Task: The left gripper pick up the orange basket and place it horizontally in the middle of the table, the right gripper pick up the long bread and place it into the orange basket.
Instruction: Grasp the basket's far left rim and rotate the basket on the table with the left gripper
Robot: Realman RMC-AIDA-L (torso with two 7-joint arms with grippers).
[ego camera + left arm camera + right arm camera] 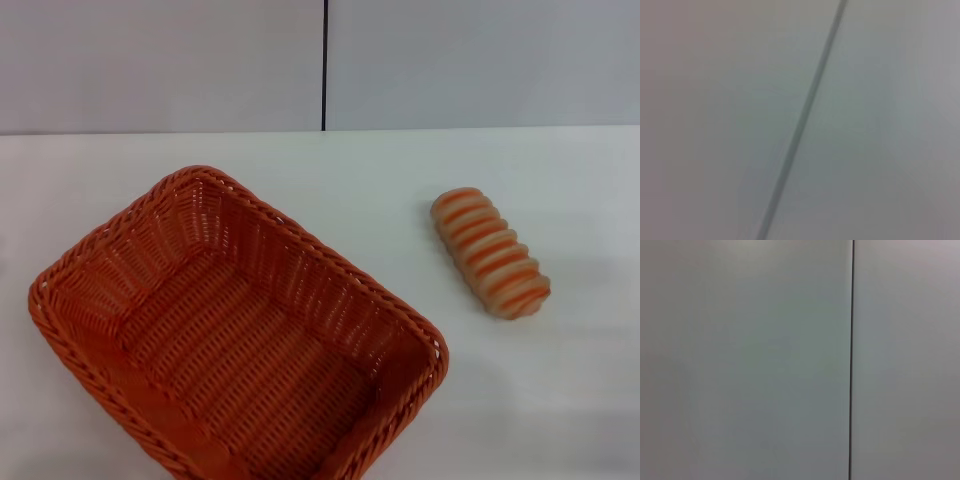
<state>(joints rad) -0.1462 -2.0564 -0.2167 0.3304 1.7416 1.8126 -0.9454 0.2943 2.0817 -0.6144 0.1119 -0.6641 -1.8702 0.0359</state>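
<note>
A white counter [330, 170] is carrying the two task items while neither pincer is showing in any view; both wrist cameras are facing only a pale wall panel with a dark seam [852, 360], so how far each pincer is open cannot be told, nor can any place be given relative to them, though both are empty.

The orange wicker basket [60, 275] is sitting empty and skewed at the head view's near left, its near edge running out of frame. A grip on that sloping braided rim is likely to slip or tip the basket.

The long striped bread [491, 252] is lying well apart to its right, angled; its rounded ridges could roll from a closing pincer.
</note>
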